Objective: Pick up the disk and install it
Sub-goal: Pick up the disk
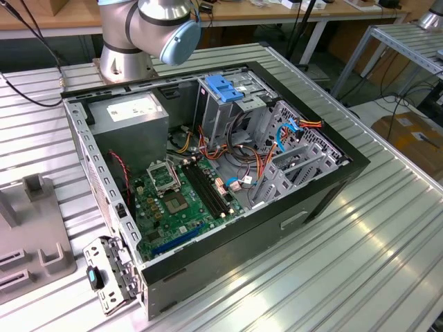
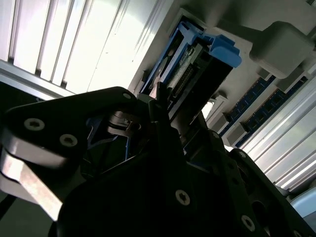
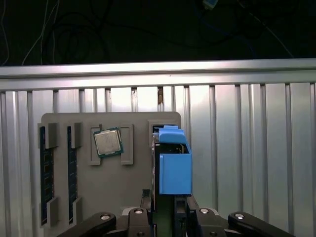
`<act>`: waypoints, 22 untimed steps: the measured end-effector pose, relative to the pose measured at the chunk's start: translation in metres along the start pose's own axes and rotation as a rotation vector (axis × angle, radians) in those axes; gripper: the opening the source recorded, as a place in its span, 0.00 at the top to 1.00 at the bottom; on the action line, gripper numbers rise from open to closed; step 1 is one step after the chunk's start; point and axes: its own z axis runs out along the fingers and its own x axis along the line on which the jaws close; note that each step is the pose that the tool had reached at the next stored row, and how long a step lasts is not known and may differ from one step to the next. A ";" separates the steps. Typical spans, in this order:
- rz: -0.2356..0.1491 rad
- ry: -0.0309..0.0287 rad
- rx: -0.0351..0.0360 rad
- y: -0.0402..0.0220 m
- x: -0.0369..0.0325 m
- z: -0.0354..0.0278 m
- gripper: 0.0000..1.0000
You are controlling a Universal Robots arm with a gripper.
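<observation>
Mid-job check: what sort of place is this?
Probably a robotics lab set up for computer assembly: an open computer case lies on a slatted aluminium table, a grey parts tray holds a processor chip, and workbenches stand behind.

cables (image 1: 265,164) crowd cage (image 1: 221,114) (grey), case (image 1: 228,257) open-topped

An open black computer case (image 1: 277,228) lies on the ribbed metal counter (image 1: 360,270); inside it sits a green motherboard (image 1: 176,207), with a grey power supply box (image 1: 131,117) beside it and a blue latch (image 1: 225,86) topping a grey cage (image 1: 221,117); a cardboard box (image 1: 415,135) stands on the floor at the exterior view's right; in the first wrist view a grey holder plate (image 3: 113,192) carries a processor chip (image 3: 108,142) and two memory sticks (image 3: 46,177) in slots.
</observation>
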 end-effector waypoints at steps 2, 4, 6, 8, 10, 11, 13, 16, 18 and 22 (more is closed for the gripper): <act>0.000 0.0000 0.0000 0.0000 0.0000 -0.0002 0.65; 0.000 0.0000 0.0000 0.0000 0.0000 -0.0004 0.65; 0.000 0.0000 -0.0001 0.0000 0.0000 -0.0006 0.65; 0.000 0.0000 -0.0001 0.0000 0.0000 -0.0009 0.65; 0.000 0.0001 0.0000 0.0000 0.0000 -0.0029 0.65; 0.000 0.0002 -0.0001 0.0000 0.0000 -0.0038 0.65; 0.000 0.0008 -0.0002 0.0000 0.0000 -0.0072 0.65; 0.000 0.0021 0.0000 0.0000 0.0001 -0.0142 0.65; 0.000 0.0026 -0.0001 0.0000 0.0001 -0.0190 0.65; 0.000 0.0037 0.0001 -0.0001 0.0002 -0.0312 0.65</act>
